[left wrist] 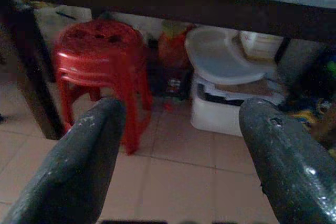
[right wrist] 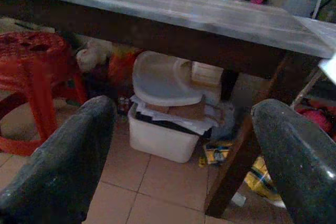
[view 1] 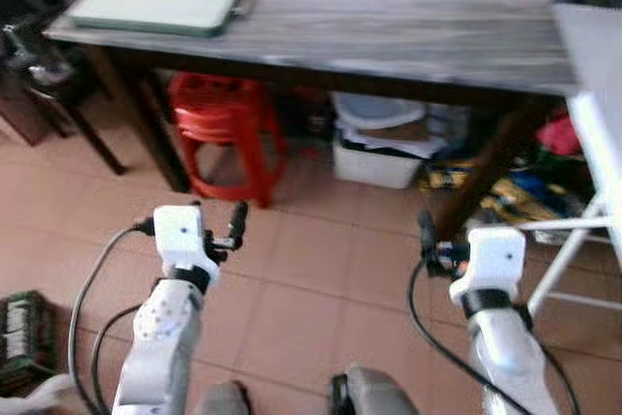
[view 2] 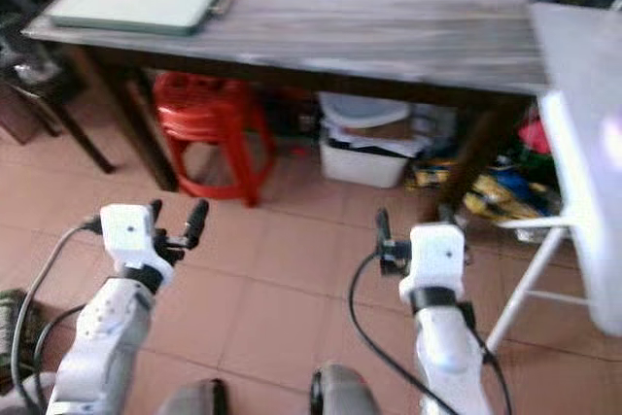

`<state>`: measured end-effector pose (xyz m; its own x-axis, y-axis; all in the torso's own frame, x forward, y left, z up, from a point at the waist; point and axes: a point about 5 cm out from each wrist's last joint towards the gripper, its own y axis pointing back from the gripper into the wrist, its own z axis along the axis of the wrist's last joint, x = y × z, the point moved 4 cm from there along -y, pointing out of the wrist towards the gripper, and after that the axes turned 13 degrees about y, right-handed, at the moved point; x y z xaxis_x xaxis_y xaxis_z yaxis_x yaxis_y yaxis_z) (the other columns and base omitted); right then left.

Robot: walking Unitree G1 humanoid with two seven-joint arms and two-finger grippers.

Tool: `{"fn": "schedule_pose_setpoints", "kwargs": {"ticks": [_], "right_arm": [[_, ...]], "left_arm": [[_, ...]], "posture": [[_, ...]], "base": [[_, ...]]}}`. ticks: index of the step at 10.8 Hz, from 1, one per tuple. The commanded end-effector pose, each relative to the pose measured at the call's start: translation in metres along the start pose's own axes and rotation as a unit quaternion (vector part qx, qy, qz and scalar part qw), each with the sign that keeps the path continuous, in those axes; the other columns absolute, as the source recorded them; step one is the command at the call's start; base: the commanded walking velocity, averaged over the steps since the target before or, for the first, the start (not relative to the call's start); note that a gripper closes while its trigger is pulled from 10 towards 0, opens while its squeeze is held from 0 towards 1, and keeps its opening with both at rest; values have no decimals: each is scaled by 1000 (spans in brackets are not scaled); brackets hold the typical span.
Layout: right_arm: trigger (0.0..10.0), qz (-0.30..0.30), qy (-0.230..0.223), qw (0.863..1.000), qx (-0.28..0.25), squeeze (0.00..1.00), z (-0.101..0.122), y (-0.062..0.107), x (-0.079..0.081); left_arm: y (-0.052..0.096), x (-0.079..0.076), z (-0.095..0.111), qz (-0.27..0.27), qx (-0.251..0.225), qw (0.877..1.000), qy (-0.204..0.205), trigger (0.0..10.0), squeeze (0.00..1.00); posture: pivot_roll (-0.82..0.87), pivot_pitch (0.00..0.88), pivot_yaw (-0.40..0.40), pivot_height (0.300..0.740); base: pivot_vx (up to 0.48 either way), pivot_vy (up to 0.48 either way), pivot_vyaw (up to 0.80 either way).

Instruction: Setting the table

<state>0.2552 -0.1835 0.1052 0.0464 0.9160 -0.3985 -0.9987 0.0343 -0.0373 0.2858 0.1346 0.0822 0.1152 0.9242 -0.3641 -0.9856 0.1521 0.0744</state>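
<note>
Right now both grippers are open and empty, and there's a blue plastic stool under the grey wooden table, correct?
Not quite: the plastic stool under the grey wooden table is red, not blue, as the left wrist view shows. The left gripper and right gripper are indeed open and empty.

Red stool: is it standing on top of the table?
No, the red stool stands on the tiled floor, under the wooden table.

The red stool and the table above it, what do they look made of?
The red stool looks like moulded plastic: glossy, uniform colour, holes in the seat. The table seems wood or a wood-look laminate: grey streaked grain on top, dark brown edge and legs. The blur leaves it open.
</note>
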Motion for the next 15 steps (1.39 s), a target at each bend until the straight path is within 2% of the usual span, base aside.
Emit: {"fn": "schedule_pose_setpoints", "kwargs": {"ticks": [1, 4, 6, 8, 9, 11, 12, 13, 14, 15], "right_arm": [[10000, -1, -3, 1000, -5, 0, 3, 0, -1], [10000, 3, -9, 1000, -7, 0, 4, -1, 1], [10000, 9, -4, 1000, -11, 0, 6, -3, 3], [10000, 11, 13, 999, -31, 0, 14, -6, 2], [10000, 8, 39, 998, -50, 0, 22, -9, -1], [10000, 5, 50, 997, -64, 0, 29, -11, -1], [10000, 3, 49, 997, -62, 0, 29, -11, -2], [10000, -29, 45, 998, -22, 0, 14, -10, -13], [10000, -47, 48, 998, -1, 0, 8, -11, -17], [10000, -48, 28, 998, 6, 0, 4, -13, -16]], "left_arm": [[0, -3, 0, -6, 2, 1000, -1, 10000, 0], [-2, -3, 0, -6, 3, 1000, 2, 10000, 0], [-4, -4, 1, -9, 2, 1000, 3, 10000, 0], [-5, -4, 7, -7, -6, 1000, 2, 10000, 0], [-5, -2, 11, 1, -15, 1000, 1, 10000, 0], [-4, -4, 14, 5, -20, 1000, 5, 10000, 0], [-4, -3, 14, 7, -20, 1000, 6, 10000, 0], [1, 5, 15, 23, -27, 999, 6, 10000, 0], [5, 16, 14, 46, -31, 998, -22, 10000, 0], [5, 12, 12, 33, -25, 999, -23, 10000, 0]], "posture": [[-84, 127, 36, 740], [-83, 127, 34, 740], [-89, 123, 35, 740], [-85, 128, 32, 740], [-82, 130, 31, 740], [-79, 132, 31, 740], [-79, 135, 32, 740], [-78, 142, 33, 740], [-77, 156, 38, 740], [-75, 162, 40, 740]], "base": [[0, -469, 0], [0, -480, 0], [0, -472, -728], [0, -443, 0], [0, 0, 0], [0, 0, 0], [0, 0, 0], [0, 0, 0], [0, 0, 0], [0, 0, 0]]}}
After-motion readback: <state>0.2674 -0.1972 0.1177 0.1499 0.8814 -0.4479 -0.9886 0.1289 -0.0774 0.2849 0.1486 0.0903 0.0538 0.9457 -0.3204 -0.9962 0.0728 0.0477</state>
